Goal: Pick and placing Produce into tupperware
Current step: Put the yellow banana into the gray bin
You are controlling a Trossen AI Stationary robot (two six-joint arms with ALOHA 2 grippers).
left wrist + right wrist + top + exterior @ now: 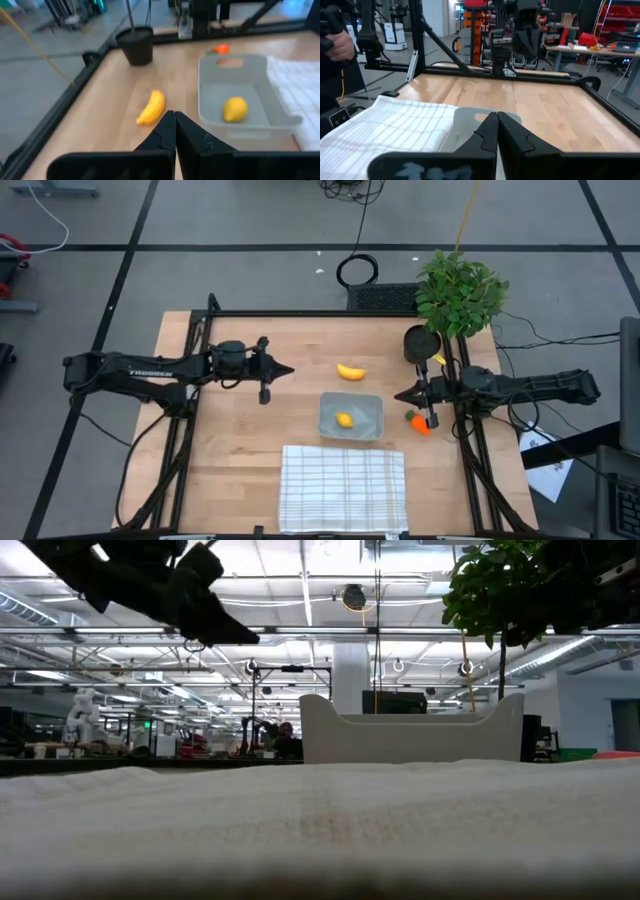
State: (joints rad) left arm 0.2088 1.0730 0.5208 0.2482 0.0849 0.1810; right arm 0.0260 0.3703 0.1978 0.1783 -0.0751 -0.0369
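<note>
Lemon [344,419] already in tupperware [372,423]; banana [350,371] & carrot [419,423] still on table. Left gripper [288,369], right gripper [399,395] both closed, empty. Next prob: open over banana.

It was a robotics lab or workshop, with ceiling strip lights [300,585], metal frames [427,37], workbenches [592,50], concrete floor [250,210]
</note>
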